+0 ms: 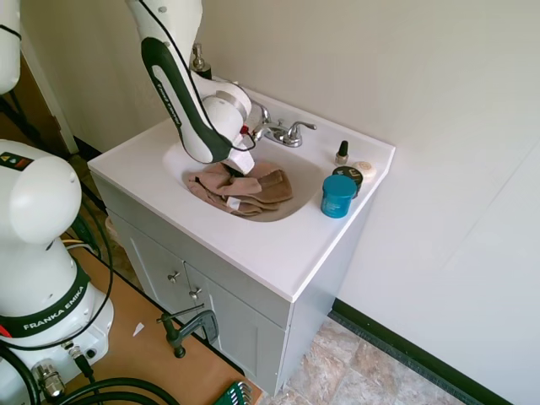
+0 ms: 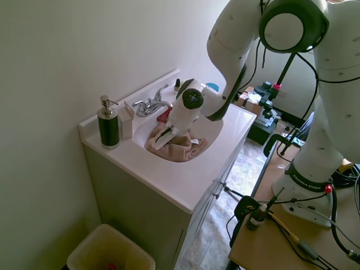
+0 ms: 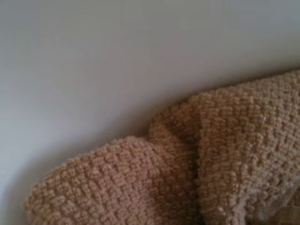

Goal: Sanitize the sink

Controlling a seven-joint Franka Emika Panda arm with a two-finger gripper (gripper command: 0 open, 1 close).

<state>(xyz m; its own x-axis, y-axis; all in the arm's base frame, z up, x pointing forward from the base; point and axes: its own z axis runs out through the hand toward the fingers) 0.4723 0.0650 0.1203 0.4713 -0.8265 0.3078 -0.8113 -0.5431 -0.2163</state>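
A tan cloth is bunched in the sink. The gripper is pressed into it. Whether the cloth is grasped cannot be told.

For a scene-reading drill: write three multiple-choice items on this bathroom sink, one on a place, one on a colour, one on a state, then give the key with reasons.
1. Where does the towel lie?
A. In the basin of the sink
B. On the floor
C. Over the faucet

2. What colour is the round jar on the counter?
A. Red
B. Teal blue
C. Yellow

3. How does the towel lie?
A. Neatly folded flat
B. Rolled into a tube
C. Crumpled in folds

Key:
1 A, the tan cloth fills the oval basin below the faucet.
2 B, the jar beside the basin is teal blue.
3 C, both exterior views and the wrist view show bunched folds.
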